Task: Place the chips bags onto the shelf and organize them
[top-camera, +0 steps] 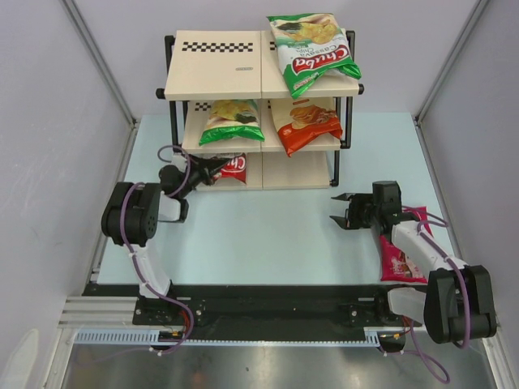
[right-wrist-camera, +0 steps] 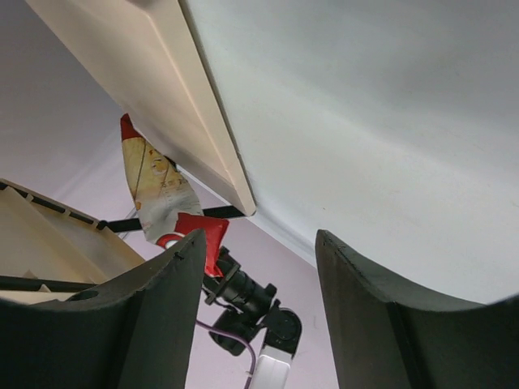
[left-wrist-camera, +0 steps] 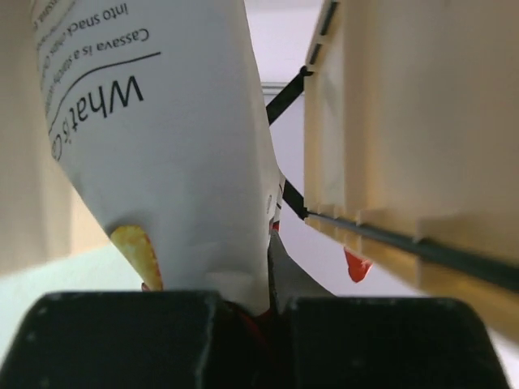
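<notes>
The shelf (top-camera: 219, 71) stands at the back of the table. A green-and-white Chuba bag (top-camera: 310, 50) lies on its top tier. Another green-and-white bag (top-camera: 233, 120) and the orange cassava bag (top-camera: 305, 123) lie on the middle tier. My left gripper (top-camera: 201, 172) is shut on the red-and-white bag (top-camera: 229, 168) at the bottom tier's left front; the left wrist view shows the bag's white back (left-wrist-camera: 170, 162) pinched between the fingers. My right gripper (top-camera: 340, 209) is open and empty to the right of the shelf. The magenta bag (top-camera: 403, 253) lies under my right arm.
Grey walls close in the table on the left, right and back. The shelf's black frame post (top-camera: 171, 81) stands just behind my left gripper. The pale blue tabletop (top-camera: 268, 235) stretches between the two arms.
</notes>
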You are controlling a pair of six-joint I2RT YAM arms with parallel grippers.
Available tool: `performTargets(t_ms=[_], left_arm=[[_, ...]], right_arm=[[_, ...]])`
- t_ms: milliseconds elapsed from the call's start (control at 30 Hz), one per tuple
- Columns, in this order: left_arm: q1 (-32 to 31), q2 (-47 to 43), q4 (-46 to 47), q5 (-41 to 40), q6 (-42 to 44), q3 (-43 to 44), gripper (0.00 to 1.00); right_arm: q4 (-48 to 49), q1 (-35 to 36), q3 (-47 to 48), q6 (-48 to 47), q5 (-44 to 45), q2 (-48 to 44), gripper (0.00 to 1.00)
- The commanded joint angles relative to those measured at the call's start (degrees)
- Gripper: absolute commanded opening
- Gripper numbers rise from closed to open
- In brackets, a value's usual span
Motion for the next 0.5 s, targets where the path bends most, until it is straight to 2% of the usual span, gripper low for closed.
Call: performTargets(t_ms=[0, 167, 267, 300, 367, 400, 467], left_arm=[[-0.2, 1.2, -3.4, 1.6, 6.0, 7.7, 0.0], [-0.4, 3.7, -10.7, 1.1, 10.2, 11.4, 0.0], [-0.5, 3.2, -12.9, 0.9, 11.4, 10.9, 0.08], [-0.6, 3.0, -15.1, 0.9, 12.0, 10.6, 0.18], [-1.0, 2.5, -17.7, 1.2, 14.4, 10.2, 0.29], [-1.0, 2.1, -18.9, 1.1, 14.8, 9.9, 0.43], [-1.5, 1.4, -19.5, 0.9, 15.2, 9.1, 0.53]], right_arm=[[3.8, -0.5, 0.2, 1.3, -1.0, 1.1, 0.61], [4.5, -1.3, 0.2, 1.3, -1.4, 1.6, 0.61], [4.5, -2.1, 0.2, 0.9, -1.6, 1.6, 0.61], [4.4, -2.4, 0.2, 0.8, -1.7, 1.6, 0.61], [4.3, -2.9, 0.2, 0.3, -1.9, 1.8, 0.61], [4.3, -3.1, 0.2, 0.2, -2.0, 2.0, 0.61], [4.6, -3.4, 0.2, 0.1, -2.5, 2.5, 0.61]])
